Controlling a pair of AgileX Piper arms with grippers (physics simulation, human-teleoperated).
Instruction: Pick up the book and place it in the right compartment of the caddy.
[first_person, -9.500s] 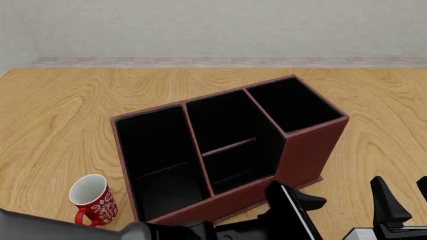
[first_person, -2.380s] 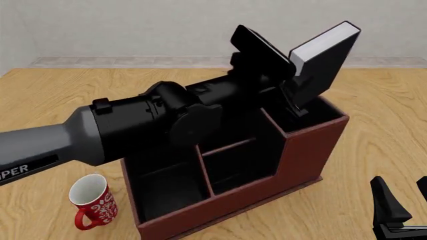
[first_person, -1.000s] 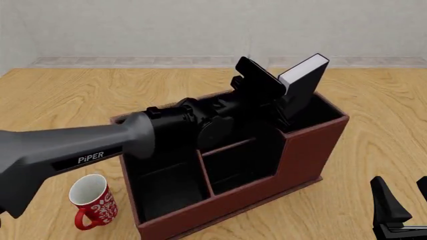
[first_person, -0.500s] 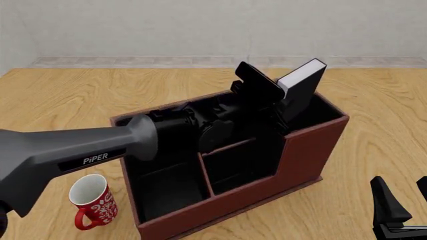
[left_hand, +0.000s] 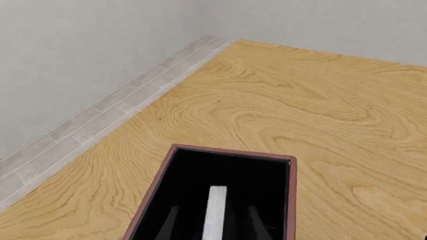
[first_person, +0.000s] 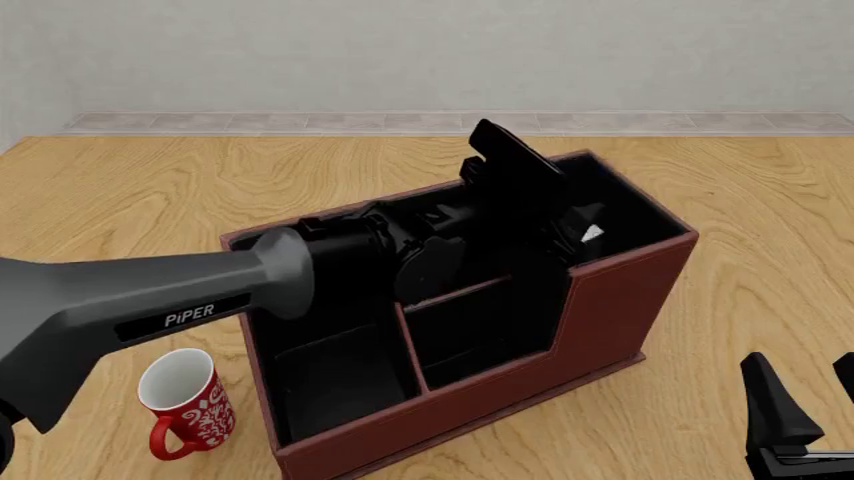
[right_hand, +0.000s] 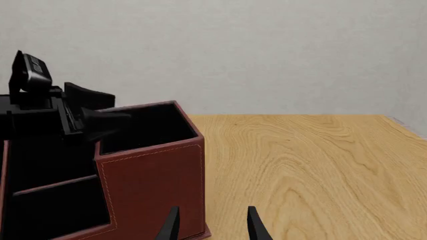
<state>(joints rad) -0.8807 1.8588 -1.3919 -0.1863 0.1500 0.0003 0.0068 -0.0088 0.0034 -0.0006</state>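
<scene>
Front view: book (first_person: 589, 234) upright in right compartment (first_person: 643, 222)

The only legible text is "PiPER", printed on the left arm (first_person: 147, 305).

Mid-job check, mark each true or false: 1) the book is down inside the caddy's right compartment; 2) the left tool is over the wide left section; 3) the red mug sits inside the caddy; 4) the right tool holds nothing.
1) True: the book shows only a sliver of white page edge inside the right compartment of the caddy.
2) False: the left tool reaches into the right compartment.
3) False: the red mug stands on the table beside the caddy.
4) True: the right tool is open and empty.
</scene>
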